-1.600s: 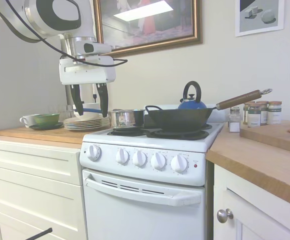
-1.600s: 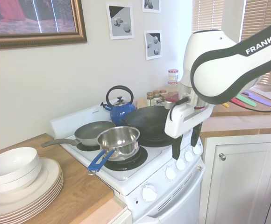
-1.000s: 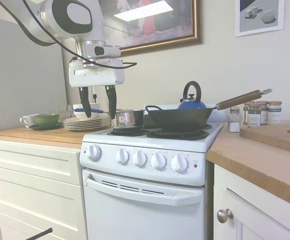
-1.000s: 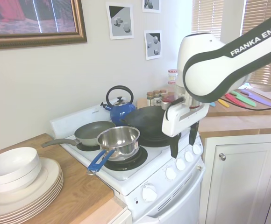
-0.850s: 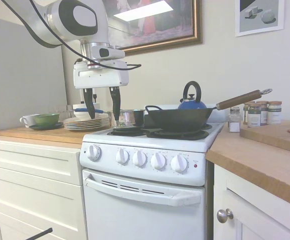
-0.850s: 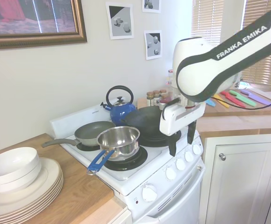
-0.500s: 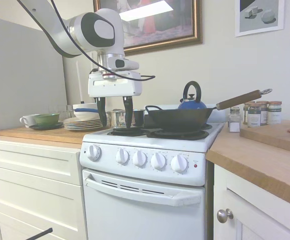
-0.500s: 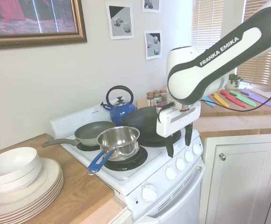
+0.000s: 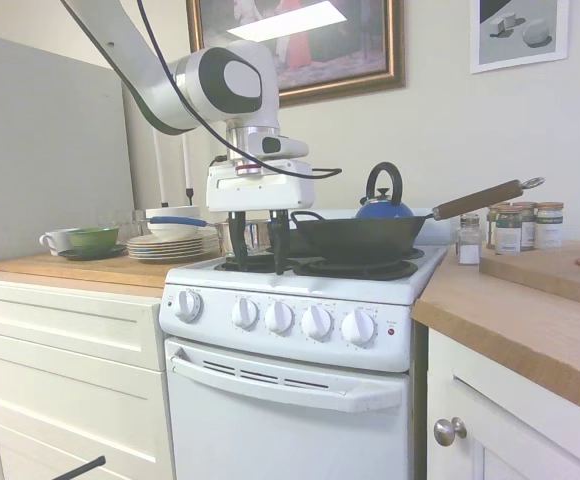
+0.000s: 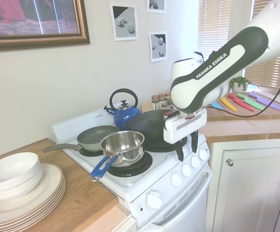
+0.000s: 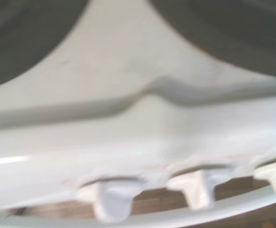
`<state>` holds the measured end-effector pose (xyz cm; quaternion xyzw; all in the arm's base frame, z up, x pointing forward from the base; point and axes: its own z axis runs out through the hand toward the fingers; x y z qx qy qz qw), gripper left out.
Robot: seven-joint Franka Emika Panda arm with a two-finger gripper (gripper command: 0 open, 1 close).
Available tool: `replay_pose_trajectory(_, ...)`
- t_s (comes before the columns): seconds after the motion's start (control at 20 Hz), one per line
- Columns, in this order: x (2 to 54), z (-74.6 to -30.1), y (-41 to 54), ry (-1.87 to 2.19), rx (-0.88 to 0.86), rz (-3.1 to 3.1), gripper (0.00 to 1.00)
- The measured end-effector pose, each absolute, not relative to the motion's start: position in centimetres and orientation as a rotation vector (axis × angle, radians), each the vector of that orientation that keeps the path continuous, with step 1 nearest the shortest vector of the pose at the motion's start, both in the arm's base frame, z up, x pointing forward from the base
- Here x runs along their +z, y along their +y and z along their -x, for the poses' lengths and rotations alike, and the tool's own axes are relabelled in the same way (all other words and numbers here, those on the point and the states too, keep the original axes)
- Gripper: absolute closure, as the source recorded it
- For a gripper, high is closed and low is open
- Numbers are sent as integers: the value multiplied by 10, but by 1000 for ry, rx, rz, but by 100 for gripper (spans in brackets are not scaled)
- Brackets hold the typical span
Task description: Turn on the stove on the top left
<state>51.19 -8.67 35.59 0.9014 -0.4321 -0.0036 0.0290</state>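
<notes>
The pincer [image 9: 258,258] has shifted a little down and across at the stove [image 9: 300,300] front (fingers spread).

Stove [image 9: 300,290]: glossy white enamel. Saucepan [image 10: 123,145]: polished steel. Wok [image 9: 355,238]: matt black, wooden handle [image 9: 475,200]. Kettle [image 10: 125,114]: glossy blue. Countertop [image 9: 530,320]: smooth wood.

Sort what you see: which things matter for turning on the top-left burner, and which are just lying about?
Belongs to the job:
stove
knobs
gripper, fingers open

Just lying about:
kettle
wok
saucepan
frying pan
plates
spice jars
</notes>
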Motion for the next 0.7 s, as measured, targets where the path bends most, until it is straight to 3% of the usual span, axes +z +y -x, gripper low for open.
replay_pose_trajectory(0.7, 325, -526, -104, -1336, 26, -2714, 100)
